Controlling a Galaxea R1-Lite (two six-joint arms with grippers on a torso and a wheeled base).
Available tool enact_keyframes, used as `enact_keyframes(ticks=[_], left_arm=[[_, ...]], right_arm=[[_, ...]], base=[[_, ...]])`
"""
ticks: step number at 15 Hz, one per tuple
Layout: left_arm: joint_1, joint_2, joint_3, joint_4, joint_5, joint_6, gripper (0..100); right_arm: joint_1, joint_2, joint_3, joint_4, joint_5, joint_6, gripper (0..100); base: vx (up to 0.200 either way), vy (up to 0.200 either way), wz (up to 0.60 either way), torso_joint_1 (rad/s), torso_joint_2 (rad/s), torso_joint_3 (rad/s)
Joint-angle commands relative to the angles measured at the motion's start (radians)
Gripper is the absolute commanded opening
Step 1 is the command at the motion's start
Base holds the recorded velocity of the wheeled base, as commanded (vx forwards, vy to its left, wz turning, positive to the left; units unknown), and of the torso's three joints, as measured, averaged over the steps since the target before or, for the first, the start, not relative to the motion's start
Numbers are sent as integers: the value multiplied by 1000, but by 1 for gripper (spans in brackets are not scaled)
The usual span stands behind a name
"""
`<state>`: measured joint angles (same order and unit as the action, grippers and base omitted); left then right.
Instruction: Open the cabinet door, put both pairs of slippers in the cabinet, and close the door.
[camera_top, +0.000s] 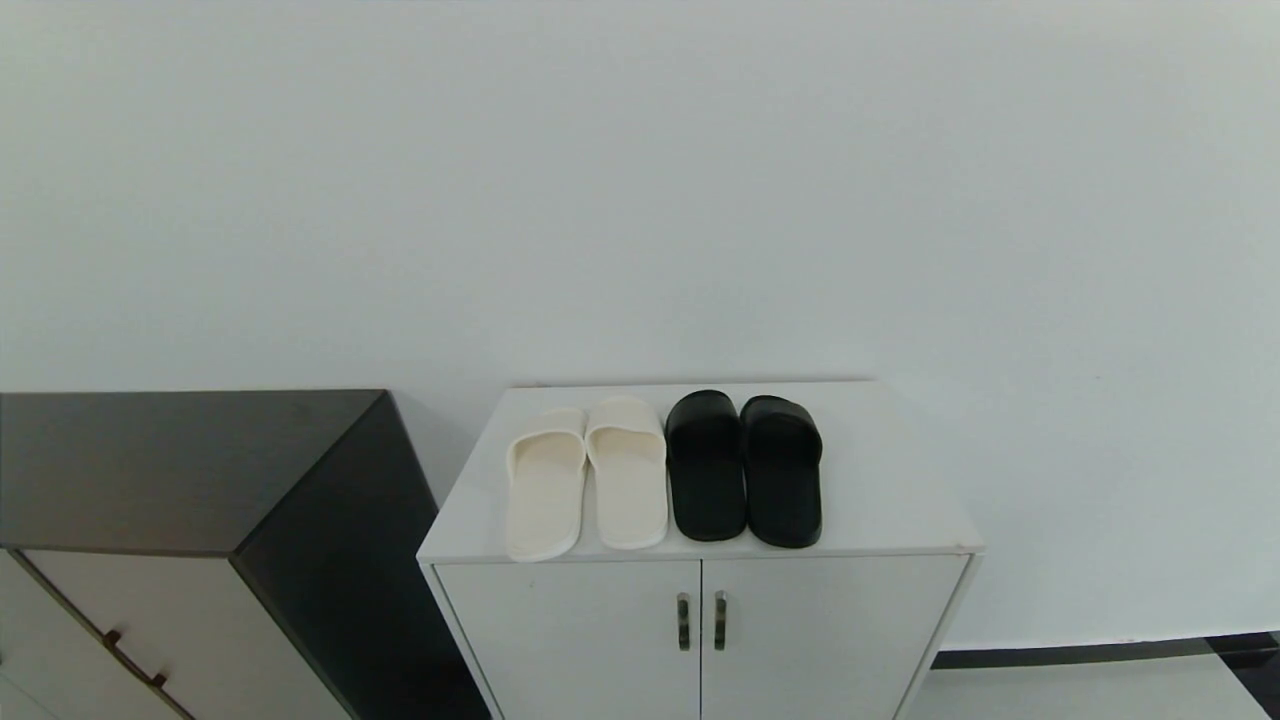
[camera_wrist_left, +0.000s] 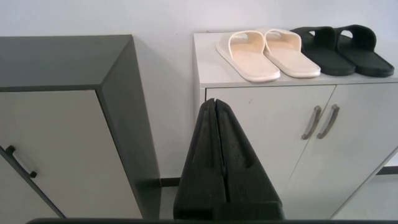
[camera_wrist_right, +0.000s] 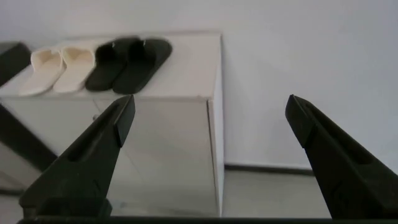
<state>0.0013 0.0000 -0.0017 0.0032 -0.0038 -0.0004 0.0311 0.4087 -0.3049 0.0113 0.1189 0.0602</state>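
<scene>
Nearest to the robot, the left gripper (camera_wrist_left: 216, 109) has its two black fingers pressed flat together with nothing between them, and it sits low in front of the white cabinet (camera_top: 700, 650), well apart from it. The right gripper (camera_wrist_right: 210, 106) is spread wide and also carries nothing, facing the cabinet's right front corner from some way off. Beyond them, the cabinet's two doors (camera_top: 580, 640) are both flush and closed, and the pair of upright metal handles (camera_top: 701, 620) stands side by side at the centre seam, untouched by either arm. On the cabinet's top (camera_top: 900, 500), the white slippers (camera_top: 585, 480) lie side by side on the left half, heels at the front edge and toes toward the back edge. The black slippers (camera_top: 745, 470) lie just beside them on the right, about the middle of the top, pointing the same way, and the inner shoes of the two pairs are touching or nearly so. A dark cabinet (camera_top: 330, 540) stands just left of the white one, and a plain wall (camera_top: 640, 200) rises behind both. By this showing, I judge that no part of the task is done: a door has yet to be opened, both pairs have yet to go inside, and the closing comes last.
</scene>
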Motion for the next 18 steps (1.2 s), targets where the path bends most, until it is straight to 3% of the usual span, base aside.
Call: enact_keyframes(ticks=[1, 4, 5, 7, 11, 15, 18], left_arm=[[0, 2, 0, 0, -1, 2, 0], [0, 2, 0, 0, -1, 0, 0], [0, 2, 0, 0, -1, 0, 0], [0, 2, 0, 0, -1, 0, 0], [0, 2, 0, 0, -1, 0, 0], [0, 2, 0, 1, -1, 0, 0], [0, 2, 0, 0, -1, 0, 0]], right_arm=[[148, 463, 24, -214, 2, 27, 100], [438, 633, -42, -378, -223, 119, 100], [595, 722, -108, -387, -343, 187, 100], [707, 857, -174, -409, -421, 260, 100], [747, 1115, -303, -576, -490, 267, 100], [782, 1400, -543, -582, -702, 273, 100], [788, 1546, -704, -585, -720, 273, 100]], base=[[0, 0, 0, 0, 0, 0], [0, 0, 0, 0, 0, 0], [0, 0, 0, 0, 0, 0], [0, 0, 0, 0, 0, 0], [0, 0, 0, 0, 0, 0], [0, 0, 0, 0, 0, 0], [0, 0, 0, 0, 0, 0]])
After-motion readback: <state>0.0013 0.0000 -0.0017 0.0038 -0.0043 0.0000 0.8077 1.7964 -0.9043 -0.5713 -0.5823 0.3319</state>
